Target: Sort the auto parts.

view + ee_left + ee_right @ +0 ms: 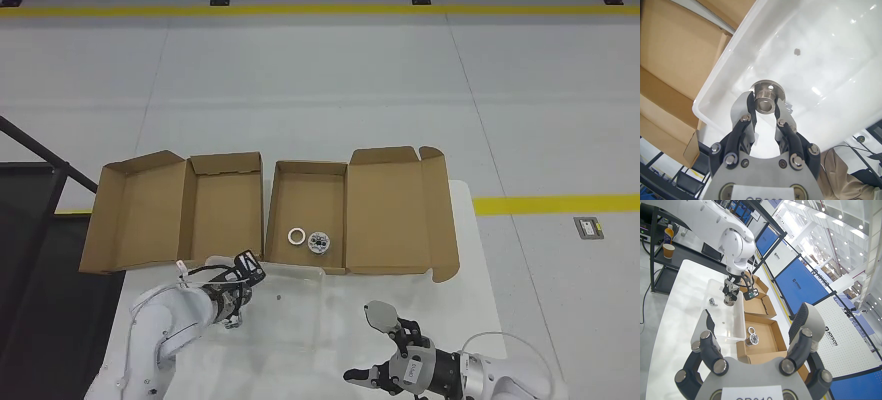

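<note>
My left gripper [763, 103] is shut on a flanged metal bushing [763, 94], well above the floor of a clear plastic bin [719, 62]. From the right wrist view, the left gripper [730, 297] holds the bushing [729, 303] upright near the bin's [741, 321] box-side wall. A small metal bracket [712, 301] lies in the bin close by. My right gripper [756, 321] stands open and empty at the table's near side, also seen from above as the right gripper [368, 346]. The left gripper [236, 300] is at the front left.
Two open cardboard boxes stand at the back: the left box [222, 215] and the right box [305, 205]. The right one holds a metal ring [297, 236] and a round part [319, 241]. A dark speck [797, 51] lies on the bin floor.
</note>
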`<state>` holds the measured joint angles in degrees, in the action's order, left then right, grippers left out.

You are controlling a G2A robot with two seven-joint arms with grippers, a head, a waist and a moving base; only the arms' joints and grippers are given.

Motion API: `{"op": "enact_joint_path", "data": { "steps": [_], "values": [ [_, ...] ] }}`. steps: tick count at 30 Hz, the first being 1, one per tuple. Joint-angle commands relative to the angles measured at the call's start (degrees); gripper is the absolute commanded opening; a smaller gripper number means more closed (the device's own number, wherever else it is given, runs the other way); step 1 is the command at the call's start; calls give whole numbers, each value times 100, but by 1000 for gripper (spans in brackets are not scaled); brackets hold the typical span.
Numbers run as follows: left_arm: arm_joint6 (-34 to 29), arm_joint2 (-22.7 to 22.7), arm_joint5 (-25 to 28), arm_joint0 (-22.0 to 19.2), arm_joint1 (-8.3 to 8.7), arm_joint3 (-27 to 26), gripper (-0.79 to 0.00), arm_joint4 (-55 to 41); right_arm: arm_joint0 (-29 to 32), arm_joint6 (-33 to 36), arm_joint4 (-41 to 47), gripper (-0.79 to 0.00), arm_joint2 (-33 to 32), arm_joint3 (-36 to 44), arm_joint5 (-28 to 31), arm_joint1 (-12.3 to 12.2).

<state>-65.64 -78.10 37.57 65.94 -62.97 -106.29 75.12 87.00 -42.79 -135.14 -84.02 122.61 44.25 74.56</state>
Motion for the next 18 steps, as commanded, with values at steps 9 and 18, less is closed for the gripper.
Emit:
{"op": "enact_joint_path", "data": {
  "steps": [9, 18],
  "values": [
    [1128, -1756, -105, 925, 164, -948, -785, -1053, 0, 0, 0, 0, 0, 0, 0, 0],
    [1743, -2320, -100, 934, 203, -590, -785, -1624, 0, 0, 0, 0, 0, 0, 0, 0]
  ]
}}
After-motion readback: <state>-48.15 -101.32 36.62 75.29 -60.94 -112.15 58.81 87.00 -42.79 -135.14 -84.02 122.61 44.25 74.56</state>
